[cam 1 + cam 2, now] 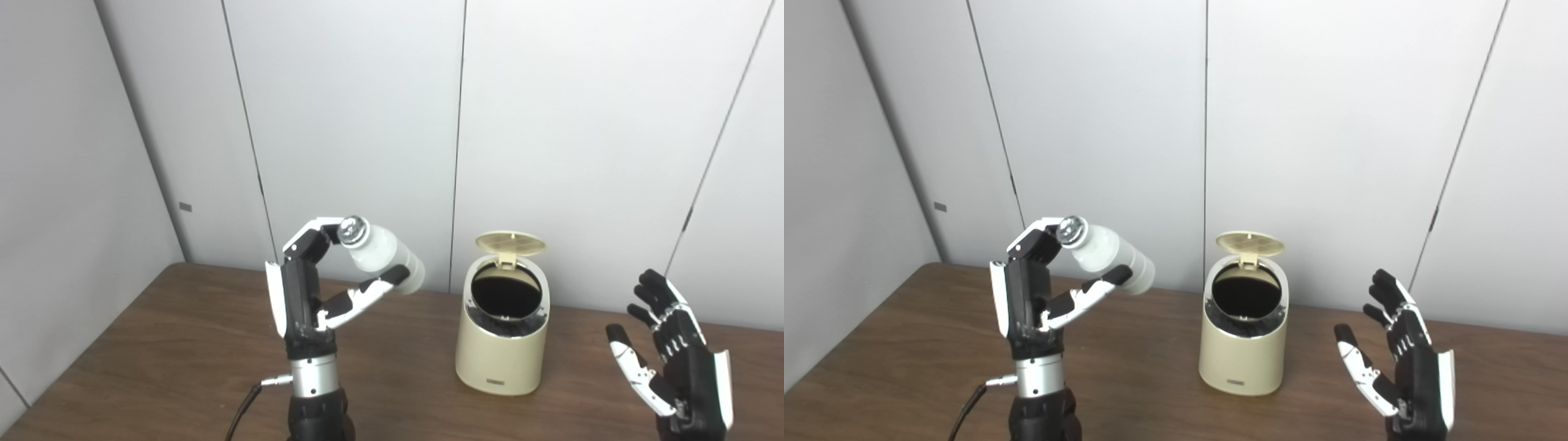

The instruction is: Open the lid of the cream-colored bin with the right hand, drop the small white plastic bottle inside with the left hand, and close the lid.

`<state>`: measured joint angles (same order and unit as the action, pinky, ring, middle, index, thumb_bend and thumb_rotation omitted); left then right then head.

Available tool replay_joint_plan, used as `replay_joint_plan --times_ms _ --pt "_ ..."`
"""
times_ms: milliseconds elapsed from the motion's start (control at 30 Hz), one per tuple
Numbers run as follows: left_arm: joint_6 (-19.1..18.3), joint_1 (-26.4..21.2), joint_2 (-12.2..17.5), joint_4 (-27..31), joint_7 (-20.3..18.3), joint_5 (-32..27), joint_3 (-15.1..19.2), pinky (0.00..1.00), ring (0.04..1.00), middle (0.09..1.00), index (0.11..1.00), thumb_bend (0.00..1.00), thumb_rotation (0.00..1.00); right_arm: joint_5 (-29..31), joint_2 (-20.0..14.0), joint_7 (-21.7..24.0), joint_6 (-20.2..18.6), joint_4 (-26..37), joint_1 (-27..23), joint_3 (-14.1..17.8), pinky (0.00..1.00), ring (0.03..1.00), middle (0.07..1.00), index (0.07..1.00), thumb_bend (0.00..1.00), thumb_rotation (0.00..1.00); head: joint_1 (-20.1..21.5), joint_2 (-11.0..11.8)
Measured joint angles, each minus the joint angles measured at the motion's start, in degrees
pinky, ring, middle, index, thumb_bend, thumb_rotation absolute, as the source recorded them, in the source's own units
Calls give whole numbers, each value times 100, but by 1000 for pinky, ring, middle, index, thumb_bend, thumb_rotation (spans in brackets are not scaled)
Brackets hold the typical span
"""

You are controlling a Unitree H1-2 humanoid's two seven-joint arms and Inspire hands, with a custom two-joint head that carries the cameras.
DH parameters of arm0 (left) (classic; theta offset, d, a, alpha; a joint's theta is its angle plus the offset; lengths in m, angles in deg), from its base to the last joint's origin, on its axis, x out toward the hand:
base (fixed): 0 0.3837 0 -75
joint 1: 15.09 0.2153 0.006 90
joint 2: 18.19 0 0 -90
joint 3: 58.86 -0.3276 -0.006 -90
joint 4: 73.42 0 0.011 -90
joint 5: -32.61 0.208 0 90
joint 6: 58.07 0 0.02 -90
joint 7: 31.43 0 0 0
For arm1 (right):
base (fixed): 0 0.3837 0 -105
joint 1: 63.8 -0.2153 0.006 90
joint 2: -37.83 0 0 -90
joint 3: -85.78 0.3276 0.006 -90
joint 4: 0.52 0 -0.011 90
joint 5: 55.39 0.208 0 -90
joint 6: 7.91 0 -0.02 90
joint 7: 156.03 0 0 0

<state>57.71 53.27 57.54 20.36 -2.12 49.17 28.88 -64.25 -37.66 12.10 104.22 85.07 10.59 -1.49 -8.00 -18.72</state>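
Note:
The cream-colored bin (501, 349) stands on the brown table, right of centre. Its round lid (510, 243) is flipped up at the back and the dark opening shows. My left hand (306, 294) is raised to the left of the bin and shut on the small white plastic bottle (383, 251). The bottle lies tilted between fingers and thumb, its silver cap toward the fingers and its base pointing toward the bin. My right hand (674, 355) is open and empty, held up to the right of the bin, apart from it. The bin also shows in the right eye view (1243, 343).
The brown wooden table (184, 343) runs to grey wall panels at the back and left. A black cable (245, 404) hangs from my left wrist near the table's front edge.

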Motion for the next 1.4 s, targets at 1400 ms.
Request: replay_joint_plan --times_ms 1400 --pt "16 -1468 481 -3513 2880 1724 -2346 1000 819 461 508 523 0 85 -22 -365 252 179 94 -241 767 836 845 841 262 452 484 27"
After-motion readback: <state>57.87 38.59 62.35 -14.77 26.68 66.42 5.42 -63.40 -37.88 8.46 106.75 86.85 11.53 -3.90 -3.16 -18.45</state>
